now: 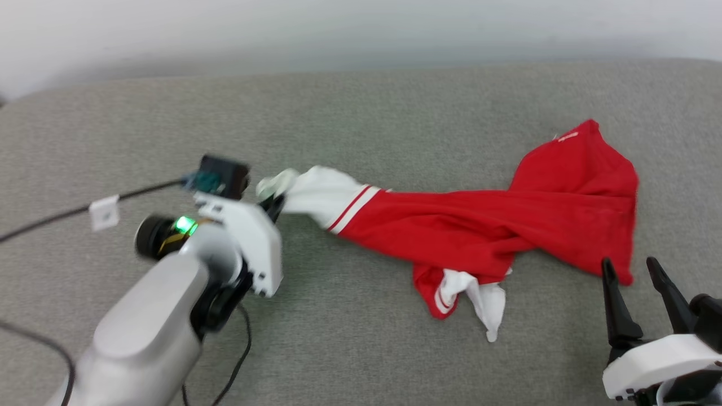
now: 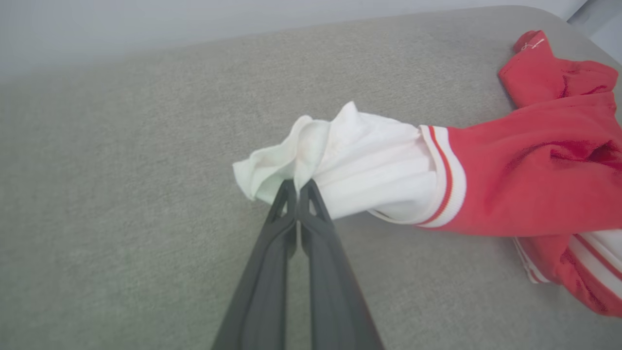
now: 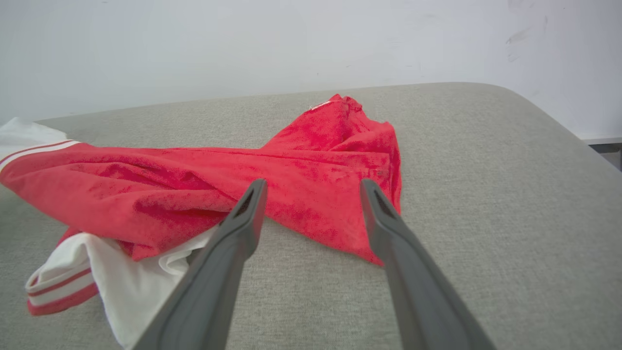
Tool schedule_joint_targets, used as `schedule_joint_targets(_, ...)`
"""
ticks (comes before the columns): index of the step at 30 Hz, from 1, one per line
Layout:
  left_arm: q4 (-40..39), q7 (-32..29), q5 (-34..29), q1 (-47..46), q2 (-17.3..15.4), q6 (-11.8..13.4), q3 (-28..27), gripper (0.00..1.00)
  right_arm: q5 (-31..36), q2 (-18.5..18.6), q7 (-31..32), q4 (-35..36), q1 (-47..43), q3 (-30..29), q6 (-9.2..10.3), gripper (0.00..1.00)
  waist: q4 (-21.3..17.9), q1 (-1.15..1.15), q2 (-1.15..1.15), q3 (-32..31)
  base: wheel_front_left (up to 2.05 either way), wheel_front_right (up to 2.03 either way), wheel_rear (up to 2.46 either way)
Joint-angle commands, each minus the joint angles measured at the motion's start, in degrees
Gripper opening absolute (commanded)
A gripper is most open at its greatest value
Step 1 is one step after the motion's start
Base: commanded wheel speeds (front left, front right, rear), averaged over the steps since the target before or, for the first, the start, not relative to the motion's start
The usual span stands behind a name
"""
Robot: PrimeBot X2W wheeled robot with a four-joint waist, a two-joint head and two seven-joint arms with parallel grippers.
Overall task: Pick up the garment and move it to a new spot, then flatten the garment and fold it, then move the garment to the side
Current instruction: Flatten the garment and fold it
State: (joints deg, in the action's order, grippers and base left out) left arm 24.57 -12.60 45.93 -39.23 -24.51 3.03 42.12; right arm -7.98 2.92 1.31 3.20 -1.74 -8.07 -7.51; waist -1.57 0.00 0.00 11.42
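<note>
Your left gripper (image 2: 297, 187) is clenched on the tip of one white sleeve (image 2: 369, 165). Its jaws are pressed together, and a pinch of cloth bunches just past the fingertips. In the head view the garment (image 1: 479, 225) trails from that grip toward 3 o'clock. Its long axis runs roughly 9 to 3 across the grey padded surface (image 1: 361, 101). Through the middle it is twisted into a rope-like band, and at the far end, about 2 o'clock from the grip, it widens into a red flap. Your right gripper (image 1: 629, 268) stands spread wide and holds nothing. It sits at the lower right with the flap's lower edge near its tips at about 12 o'clock; I cannot tell whether it touches the cloth. So the left arm has the sleeve end and the right arm is the nearer one to the flap. The cloth lying uppermost is plain red, and the sleeve you hold has red-and-white striped trim where it joins the body. The second sleeve (image 1: 479, 293) pokes out crumpled below the band at about 6 o'clock. I judge that a lift by this one sleeve will leave the shirt hanging limp and twisted, so flattening will likely need the right gripper on the flap.
</note>
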Motion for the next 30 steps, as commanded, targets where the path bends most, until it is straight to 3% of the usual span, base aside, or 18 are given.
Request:
schedule_joint_targets(1,-0.87,0.39,0.46,2.34,-0.51,0.9,-0.33,0.0,0.32,-0.04,0.2,0.18,-0.88,-0.36,0.04,1.0,2.01,0.0,0.0,-1.96,0.0,0.0,0.0)
schedule_joint_targets(8,-10.61,2.84,7.12,23.18,-6.28,10.92,-5.39,0.0,0.31,-0.05,1.6,0.37,-3.2,-0.81,0.04,1.0,3.74,0.0,0.0,-4.77,0.0,0.0,0.0)
schedule_joint_targets(12,-14.09,5.3,9.62,31.8,-6.88,13.95,-7.0,0.0,0.39,-0.05,2.28,0.85,-3.96,-0.79,0.04,1.0,3.88,0.0,0.0,-5.58,0.0,0.0,0.0)
schedule_joint_targets(13,-14.78,6.07,9.45,32.85,-6.84,14.49,-7.1,0.42,0.41,-0.05,2.52,0.94,-4.11,-0.8,0.04,1.0,3.97,0.0,0.0,-5.88,0.0,0.0,0.0)
schedule_joint_targets(14,-15.4,6.82,9.12,33.58,-6.74,14.84,-7.13,0.95,0.54,-0.05,2.68,1.08,-4.25,-0.69,0.04,1.0,4.02,0.0,0.0,-6.2,0.0,0.0,0.0)
schedule_joint_targets(15,-16.11,7.66,8.77,33.97,-6.48,14.97,-7.0,1.0,0.59,-0.05,2.85,1.27,-4.33,-0.63,0.04,1.0,4.08,0.0,0.0,-6.53,0.0,0.0,0.0)
schedule_joint_targets(24,-18.82,21.75,-0.45,30.08,-6.87,15.28,-7.96,1.0,0.95,-0.05,5.18,2.82,-6.19,0.14,0.04,1.0,4.03,0.0,0.0,-10.73,0.0,0.0,0.0)
schedule_joint_targets(30,-20.41,26.46,-5.55,28.56,-6.87,15.05,-8.11,1.0,-0.13,-0.06,8.11,3.03,-7.33,0.61,0.04,1.0,4.18,0.0,0.0,-11.74,0.0,0.0,0.0)
